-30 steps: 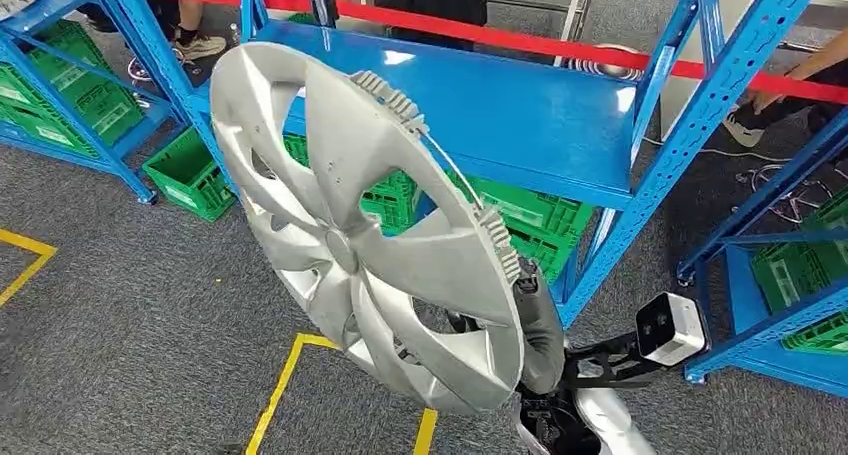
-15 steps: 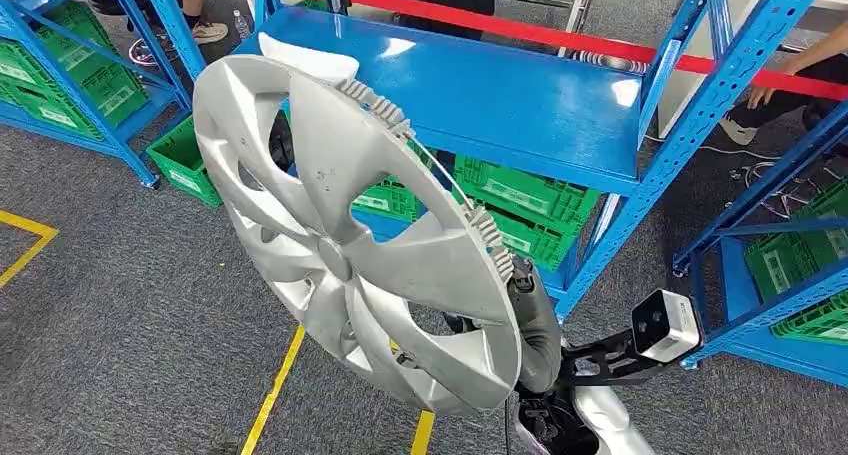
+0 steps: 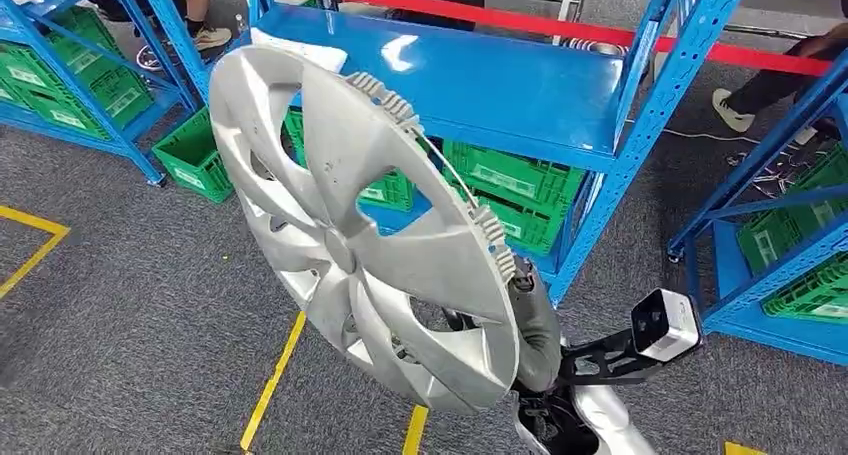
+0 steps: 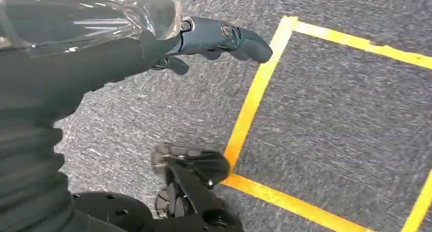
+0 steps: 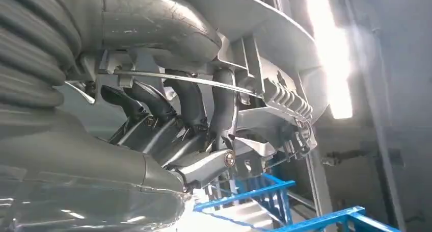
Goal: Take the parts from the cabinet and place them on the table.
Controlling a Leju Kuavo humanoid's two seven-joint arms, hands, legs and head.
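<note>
Left hand [image 4: 153, 43] hangs over grey carpet with yellow floor tape [image 4: 254, 104], fingers loosely extended, nothing in it. Head view, left to centre: silver wheel cover [image 3: 350, 235] held tilted in the air, filling mid-frame in front of the blue shelving rack [image 3: 520, 85]. Green crates [image 3: 520, 190] under the shelf. Lower right: right hand [image 3: 535, 330] clamps the cover's rim, fingers [image 5: 224, 104] hooked behind it.

The hubcap [image 3: 360, 235] I hold covers most of my right hand [image 3: 530, 320] in the head view, and much of the shelf [image 3: 470, 85] and green crates [image 3: 510, 190] behind it. At my left wrist, my left hand [image 4: 153, 43] is in plain view, so I can tell that its fingers [image 4: 229, 35] lie loosely extended.
</note>
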